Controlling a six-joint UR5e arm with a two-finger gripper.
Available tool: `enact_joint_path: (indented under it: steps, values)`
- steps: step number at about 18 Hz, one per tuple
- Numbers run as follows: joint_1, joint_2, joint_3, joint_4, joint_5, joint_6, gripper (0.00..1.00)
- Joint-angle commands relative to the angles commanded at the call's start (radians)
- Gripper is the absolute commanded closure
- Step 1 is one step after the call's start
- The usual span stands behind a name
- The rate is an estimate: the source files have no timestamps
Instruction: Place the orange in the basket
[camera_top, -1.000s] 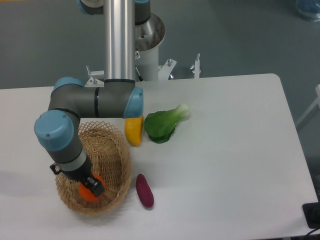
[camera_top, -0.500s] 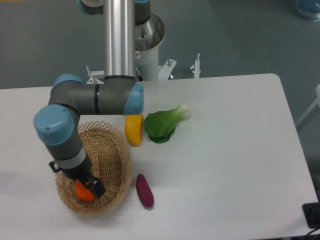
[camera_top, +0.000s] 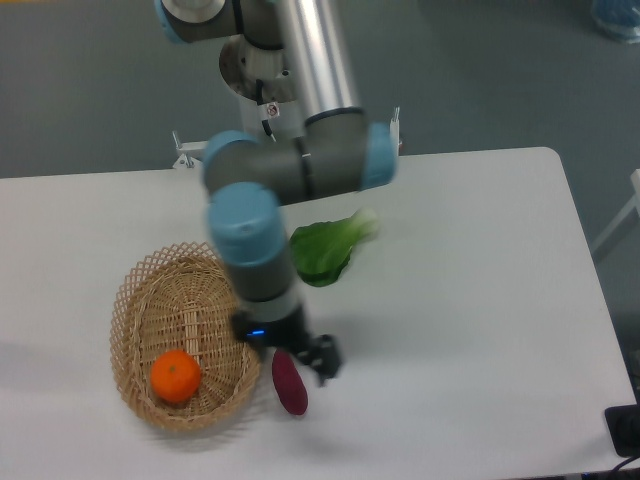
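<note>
The orange (camera_top: 175, 377) lies inside the tan wicker basket (camera_top: 135, 300), near its front end, free of the gripper. My gripper (camera_top: 318, 358) is to the right of the basket, well above the table beside the purple sweet potato (camera_top: 289, 383). It is blurred by motion, holds nothing that I can see, and its jaw state does not show.
A green leafy vegetable (camera_top: 325, 248) lies on the white table behind the arm. The arm hides the yellow-orange oblong fruit. The table's right half holds nothing else. The robot's base (camera_top: 262, 70) stands at the back edge.
The gripper let go of the orange, which stays in the basket. The arm swung out of the basket to the right, over the sweet potato, and now covers the yellow fruit.
</note>
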Motion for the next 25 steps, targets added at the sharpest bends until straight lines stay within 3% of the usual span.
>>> enact_joint_path:
  steps: [9,13,15,25]
  values:
    - [0.199,0.006,-0.011,-0.034,-0.069,0.284,0.00]
    - [0.279,0.009,-0.011,-0.099,-0.092,0.431,0.00]
    - [0.298,0.029,-0.012,-0.133,-0.100,0.467,0.00]
    - [0.325,0.020,-0.021,-0.115,-0.097,0.508,0.00]
